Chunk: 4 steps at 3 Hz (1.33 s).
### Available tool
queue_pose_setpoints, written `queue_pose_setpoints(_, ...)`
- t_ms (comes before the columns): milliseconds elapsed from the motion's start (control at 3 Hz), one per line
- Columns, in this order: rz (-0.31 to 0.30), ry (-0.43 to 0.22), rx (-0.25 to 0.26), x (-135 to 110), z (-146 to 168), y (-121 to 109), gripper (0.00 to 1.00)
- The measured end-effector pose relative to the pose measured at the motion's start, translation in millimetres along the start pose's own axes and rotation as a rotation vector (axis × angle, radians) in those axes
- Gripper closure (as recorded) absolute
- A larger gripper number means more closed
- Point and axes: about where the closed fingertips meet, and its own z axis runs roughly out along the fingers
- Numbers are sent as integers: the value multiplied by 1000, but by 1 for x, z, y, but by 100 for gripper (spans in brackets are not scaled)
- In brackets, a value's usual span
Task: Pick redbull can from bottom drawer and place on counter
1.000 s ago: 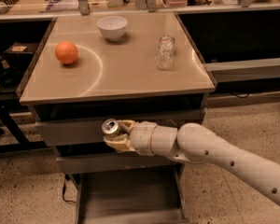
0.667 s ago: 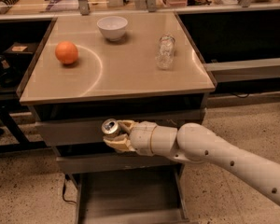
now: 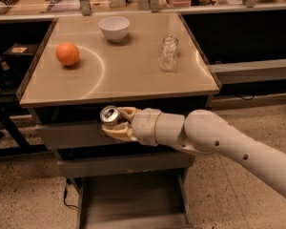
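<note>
My gripper [image 3: 115, 124] is shut on the redbull can [image 3: 109, 115], a slim silver can with its pull-tab top facing up and left. It holds the can in front of the upper drawer fronts, just below the front edge of the counter [image 3: 133, 75]. The bottom drawer [image 3: 133, 199] stands pulled out below, its flat grey floor showing nothing on it. My white arm reaches in from the lower right.
On the counter stand an orange [image 3: 67, 54] at the left, a white bowl [image 3: 114, 28] at the back and a clear plastic bottle [image 3: 168, 53] at the right. Two upper grey drawers [image 3: 81, 135] are closed. Cluttered shelves run behind the counter.
</note>
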Motion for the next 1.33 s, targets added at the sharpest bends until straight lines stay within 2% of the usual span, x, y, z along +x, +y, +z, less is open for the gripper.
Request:
queue_pose_setpoints(333, -37, -11, -13, -32, -6, -10, 100)
queue_pose_setpoints(667, -104, -4, -29, -72, -13, -17, 100)
queue_pose_setpoints(1333, -119, -7, -23, -88, -18, -24, 100)
